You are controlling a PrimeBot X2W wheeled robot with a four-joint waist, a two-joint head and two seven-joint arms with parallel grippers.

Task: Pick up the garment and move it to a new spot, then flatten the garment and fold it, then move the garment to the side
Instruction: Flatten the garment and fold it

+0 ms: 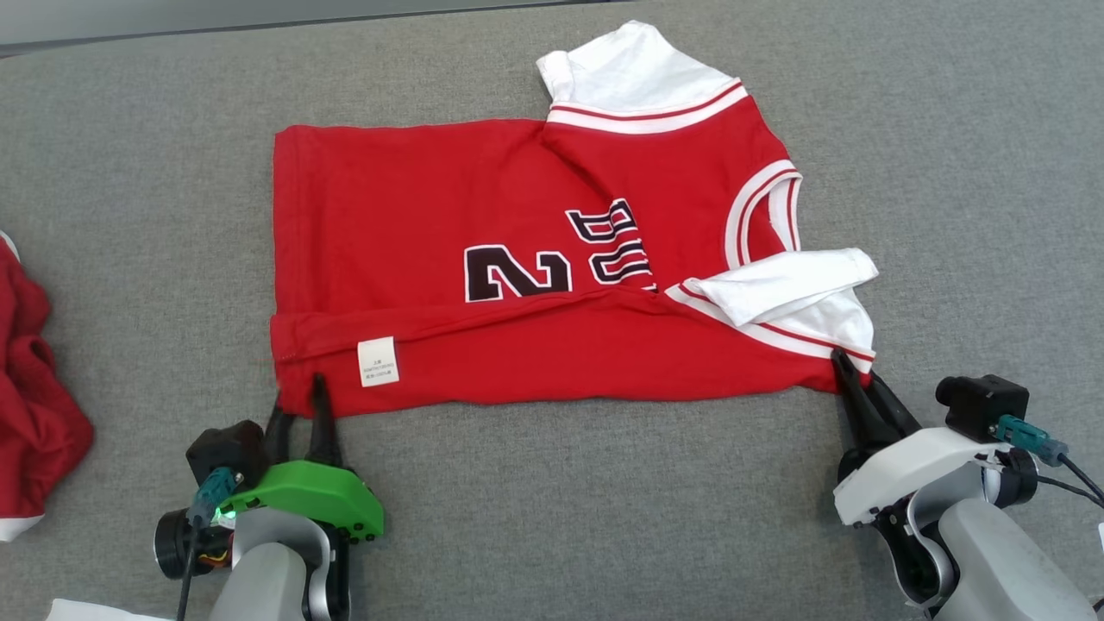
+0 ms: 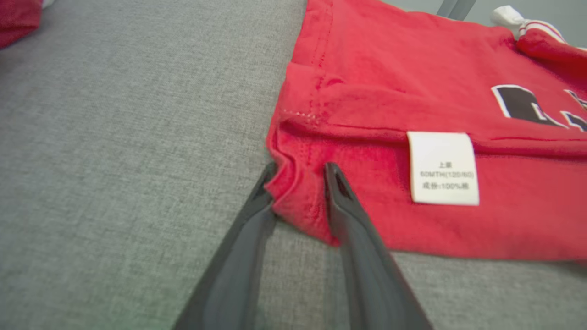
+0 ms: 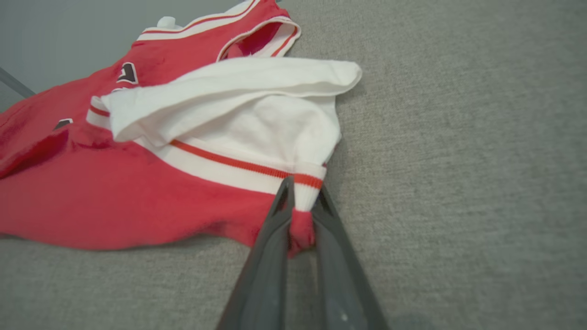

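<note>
The garment (image 1: 483,207) is a red jersey with dark numerals and white sleeves, lying spread on the grey cloth surface with its near long edge folded up, so a white label (image 1: 378,360) shows. My left gripper (image 1: 299,392) is at the near left hem corner (image 2: 298,192). It is open, its fingers straddling bunched red cloth. My right gripper (image 1: 849,366) is shut on the near right corner (image 3: 302,229), just below the red-striped white band and the crumpled white sleeve (image 3: 257,119).
A second red garment (image 1: 26,388) lies heaped at the left edge of the grey surface (image 1: 604,500). Something white (image 1: 86,611) pokes in at the bottom left. The surface's far edge runs along the top of the head view.
</note>
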